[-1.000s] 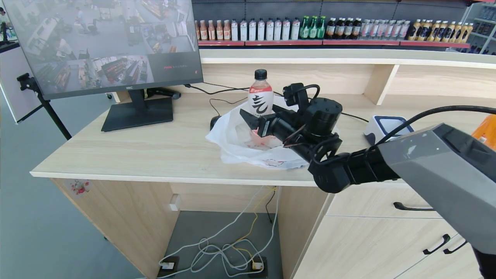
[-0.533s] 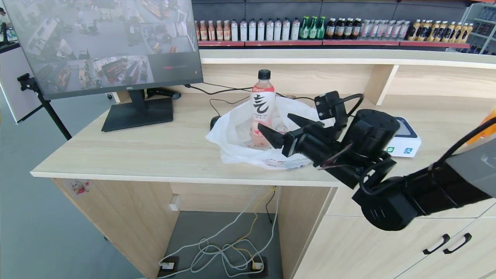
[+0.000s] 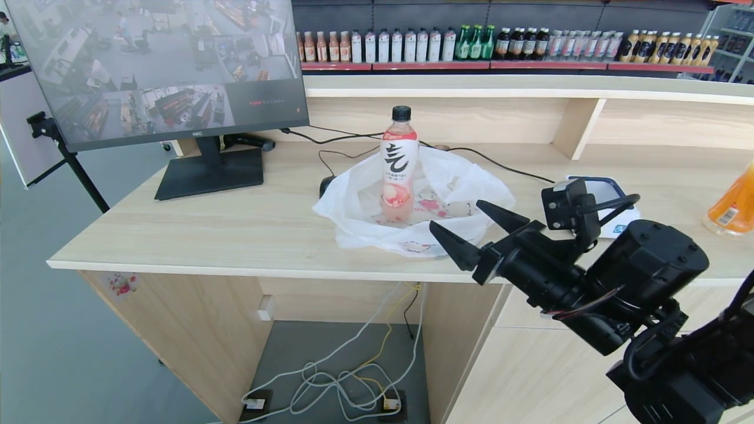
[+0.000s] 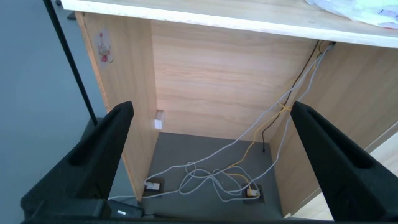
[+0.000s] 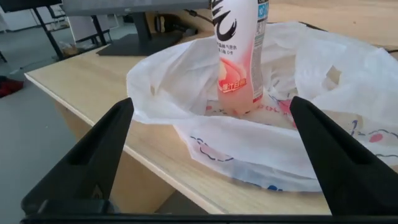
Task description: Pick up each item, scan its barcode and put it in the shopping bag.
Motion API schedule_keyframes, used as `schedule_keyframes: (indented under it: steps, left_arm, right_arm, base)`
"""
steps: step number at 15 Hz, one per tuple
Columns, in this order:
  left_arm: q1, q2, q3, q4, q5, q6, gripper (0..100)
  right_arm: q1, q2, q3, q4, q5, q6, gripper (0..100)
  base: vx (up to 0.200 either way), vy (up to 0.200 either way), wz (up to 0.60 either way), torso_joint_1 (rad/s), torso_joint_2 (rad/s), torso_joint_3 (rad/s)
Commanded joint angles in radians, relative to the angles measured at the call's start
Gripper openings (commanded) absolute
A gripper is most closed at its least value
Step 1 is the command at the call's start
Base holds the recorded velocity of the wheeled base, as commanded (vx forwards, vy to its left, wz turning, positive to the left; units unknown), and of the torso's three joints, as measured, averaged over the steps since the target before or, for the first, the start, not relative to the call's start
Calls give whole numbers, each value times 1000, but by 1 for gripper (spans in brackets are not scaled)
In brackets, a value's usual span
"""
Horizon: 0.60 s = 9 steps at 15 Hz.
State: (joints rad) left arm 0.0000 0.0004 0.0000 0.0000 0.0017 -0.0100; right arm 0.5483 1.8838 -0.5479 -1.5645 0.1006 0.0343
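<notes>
A pink drink bottle [image 3: 398, 165] with a black cap stands upright inside the white shopping bag [image 3: 412, 203] on the wooden counter [image 3: 235, 229]; the same bottle [image 5: 239, 56] and bag [image 5: 261, 134] show in the right wrist view. My right gripper [image 3: 474, 232] hangs open and empty at the counter's front edge, to the right of the bag. An orange bottle [image 3: 730, 203] stands at the far right of the counter. A white barcode scanner [image 3: 607, 203] sits behind my right wrist. My left gripper [image 4: 211, 155] is open just above counter height, facing the cabinet recess.
A monitor [image 3: 159, 65] on a black stand occupies the counter's left rear. Black cables [image 3: 506, 168] and a dark mouse [image 3: 325, 185] lie behind the bag. A raised shelf [image 3: 530, 88] runs along the back. Cables and sockets [image 4: 205, 183] lie on the floor under the counter.
My right gripper has moved away from the pink bottle, leaving it upright in the bag, and has drawn back to the right and down to the counter's front edge.
</notes>
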Motion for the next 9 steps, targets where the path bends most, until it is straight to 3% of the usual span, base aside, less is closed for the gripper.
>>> schedule_keyframes:
  steps: [1, 7, 9]
  left_arm:
    - [0, 0, 0, 0, 0, 1, 100]
    - [0, 0, 0, 0, 0, 2, 100]
    - [0, 0, 0, 0, 0, 2, 100]
  right_arm:
    - [-4, -11, 59, -6, -1, -1, 100]
    - [-13, -66, 128, -6, 1, -2, 100]
    - [-14, -71, 140, -6, 1, -2, 100]
  base:
    - [0, 0, 0, 0, 0, 0]
    - [0, 0, 0, 0, 0, 0]
    - [0, -200, 0, 5, 2, 0]
